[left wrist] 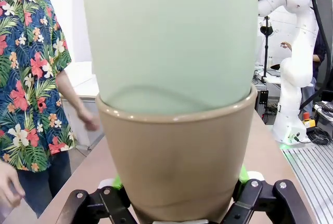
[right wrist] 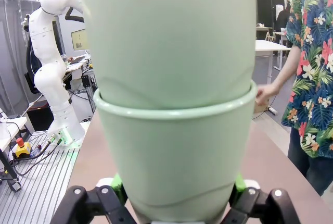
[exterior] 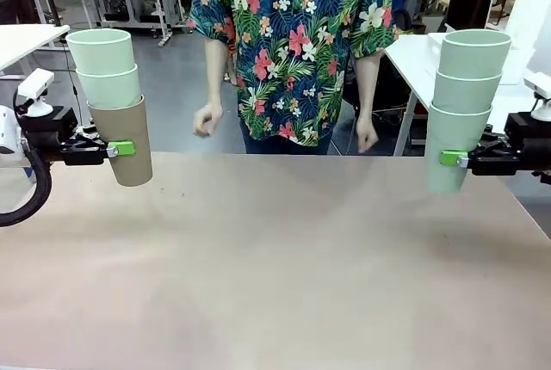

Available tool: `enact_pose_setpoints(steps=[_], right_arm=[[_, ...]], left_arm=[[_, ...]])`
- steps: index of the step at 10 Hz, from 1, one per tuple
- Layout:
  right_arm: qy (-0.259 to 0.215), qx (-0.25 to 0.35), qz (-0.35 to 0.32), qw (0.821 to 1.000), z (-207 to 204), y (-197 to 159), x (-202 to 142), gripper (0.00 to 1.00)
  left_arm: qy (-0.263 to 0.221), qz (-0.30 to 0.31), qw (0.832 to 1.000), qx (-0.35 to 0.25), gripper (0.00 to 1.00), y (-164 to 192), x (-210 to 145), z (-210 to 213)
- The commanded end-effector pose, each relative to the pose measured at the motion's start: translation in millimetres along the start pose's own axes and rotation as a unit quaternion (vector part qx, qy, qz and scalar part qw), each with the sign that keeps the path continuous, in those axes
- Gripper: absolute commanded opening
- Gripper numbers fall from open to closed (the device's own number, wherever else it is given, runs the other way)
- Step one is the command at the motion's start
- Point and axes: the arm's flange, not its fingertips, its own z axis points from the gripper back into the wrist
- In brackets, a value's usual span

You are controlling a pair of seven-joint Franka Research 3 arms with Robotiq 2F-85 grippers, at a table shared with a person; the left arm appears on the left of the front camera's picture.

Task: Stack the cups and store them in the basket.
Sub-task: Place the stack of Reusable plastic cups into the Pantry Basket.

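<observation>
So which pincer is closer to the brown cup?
Left. The left pincer is clamped around the brown cup, which is the bottom of its stack. The right pincer is at the opposite side of the table, gripping a stack of green cups.

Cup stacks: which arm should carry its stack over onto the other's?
Right, barely. The right gripper and left gripper each clamp an upright three-cup stack at like height, clear of the table. The all-mint stack could drop into the left stack, keeping the tan cup lowest.
</observation>
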Motion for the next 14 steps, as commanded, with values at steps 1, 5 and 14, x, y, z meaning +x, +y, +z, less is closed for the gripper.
enact_pose_setpoints(steps=[1, 5, 14], right_arm=[[-0.001, 0.0, 0.006, 1.0, 0.1, -0.5, 3.6, 0.85], [-0.001, 0.0, 0.006, 1.0, 0.1, -0.5, 3.6, 0.85], [-0.001, 0.0, 0.006, 1.0, 0.1, -0.5, 3.6, 0.85]], left_arm=[[-0.002, -0.005, 1.0, -0.001, 0.85, 0.3, 5.2, -0.8], [-0.002, -0.005, 1.0, -0.001, 0.85, 0.3, 5.2, -0.8], [-0.002, -0.005, 1.0, -0.001, 0.85, 0.3, 5.2, -0.8]])
